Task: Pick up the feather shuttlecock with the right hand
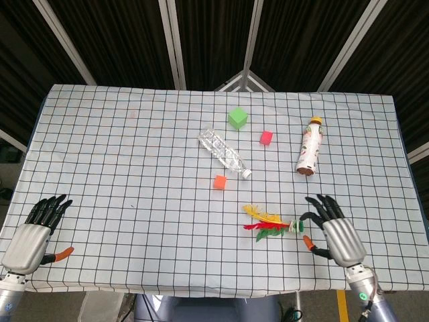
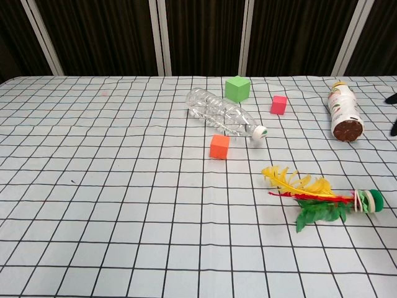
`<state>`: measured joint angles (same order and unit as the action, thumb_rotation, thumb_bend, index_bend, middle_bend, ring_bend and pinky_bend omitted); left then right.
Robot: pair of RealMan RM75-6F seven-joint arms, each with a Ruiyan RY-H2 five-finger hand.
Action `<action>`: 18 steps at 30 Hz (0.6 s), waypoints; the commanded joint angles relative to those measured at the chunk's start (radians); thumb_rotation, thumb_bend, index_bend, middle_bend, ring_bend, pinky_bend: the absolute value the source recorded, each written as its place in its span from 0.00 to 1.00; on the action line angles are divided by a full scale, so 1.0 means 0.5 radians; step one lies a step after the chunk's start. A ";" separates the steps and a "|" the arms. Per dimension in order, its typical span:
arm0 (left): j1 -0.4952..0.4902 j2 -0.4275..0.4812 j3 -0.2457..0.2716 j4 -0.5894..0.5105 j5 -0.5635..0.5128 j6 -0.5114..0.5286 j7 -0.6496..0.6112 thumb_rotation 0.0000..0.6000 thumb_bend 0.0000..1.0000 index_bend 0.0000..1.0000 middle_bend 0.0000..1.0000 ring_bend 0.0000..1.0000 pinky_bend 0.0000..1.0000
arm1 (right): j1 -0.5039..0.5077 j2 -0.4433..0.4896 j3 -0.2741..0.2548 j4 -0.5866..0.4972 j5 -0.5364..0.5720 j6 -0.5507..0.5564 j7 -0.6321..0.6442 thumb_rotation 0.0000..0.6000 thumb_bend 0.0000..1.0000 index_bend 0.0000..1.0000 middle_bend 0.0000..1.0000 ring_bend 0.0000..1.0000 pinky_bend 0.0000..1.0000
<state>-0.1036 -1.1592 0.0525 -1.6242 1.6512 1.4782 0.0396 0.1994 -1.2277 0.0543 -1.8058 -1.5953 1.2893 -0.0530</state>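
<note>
One feather shuttlecock (image 1: 271, 227) lay on the counter (image 1: 120, 161), long axis left-right, base toward the right hand (image 1: 333, 235), whose spread, empty fingers (image 1: 314, 216) hovered just beside it.

The checked table (image 1: 120, 168) carries a clear bottle (image 1: 224, 153), feather shuttlecock (image 1: 271, 226), three cubes (image 1: 237, 118) and a canister (image 1: 309, 147).

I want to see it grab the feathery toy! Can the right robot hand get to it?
Probably yes. The right robot hand is open just beside the feather shuttlecock, at its green base end, with only bare tablecloth between them. The bottle and blocks lie farther back.
</note>
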 commanded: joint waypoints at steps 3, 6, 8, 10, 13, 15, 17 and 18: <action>-0.002 0.006 0.000 -0.003 -0.006 -0.006 -0.018 1.00 0.00 0.00 0.00 0.00 0.00 | 0.152 -0.330 0.063 -0.020 0.179 -0.209 -0.266 1.00 0.41 0.43 0.16 0.00 0.00; -0.005 0.011 0.002 -0.005 -0.006 -0.012 -0.028 1.00 0.00 0.00 0.00 0.00 0.00 | 0.197 -0.509 0.086 0.033 0.275 -0.260 -0.371 1.00 0.41 0.44 0.17 0.00 0.00; -0.006 0.013 0.002 -0.003 -0.007 -0.016 -0.033 1.00 0.00 0.00 0.00 0.00 0.00 | 0.227 -0.622 0.105 0.086 0.336 -0.285 -0.425 1.00 0.41 0.44 0.17 0.00 0.00; -0.007 0.013 0.002 -0.003 -0.008 -0.017 -0.035 1.00 0.00 0.00 0.00 0.00 0.00 | 0.243 -0.684 0.119 0.120 0.373 -0.294 -0.449 1.00 0.41 0.45 0.18 0.00 0.00; -0.008 0.012 0.006 -0.007 -0.010 -0.025 -0.033 1.00 0.00 0.00 0.00 0.00 0.00 | 0.273 -0.806 0.156 0.191 0.456 -0.309 -0.480 1.00 0.41 0.46 0.18 0.00 0.00; -0.009 0.013 0.005 -0.009 -0.009 -0.025 -0.034 1.00 0.00 0.00 0.00 0.00 0.00 | 0.284 -0.863 0.172 0.230 0.485 -0.301 -0.495 1.00 0.41 0.46 0.18 0.00 0.00; -0.009 0.014 0.005 -0.010 -0.010 -0.024 -0.038 1.00 0.00 0.00 0.00 0.00 0.00 | 0.293 -0.914 0.183 0.266 0.514 -0.292 -0.501 1.00 0.41 0.46 0.18 0.00 0.00; -0.009 0.015 0.006 -0.011 -0.011 -0.026 -0.040 1.00 0.00 0.00 0.00 0.00 0.00 | 0.296 -0.931 0.187 0.280 0.523 -0.287 -0.504 1.00 0.41 0.46 0.18 0.00 0.00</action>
<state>-0.1081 -1.1520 0.0552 -1.6296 1.6461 1.4653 0.0201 0.3408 -1.6785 0.1402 -1.6785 -1.3447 1.1428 -0.2986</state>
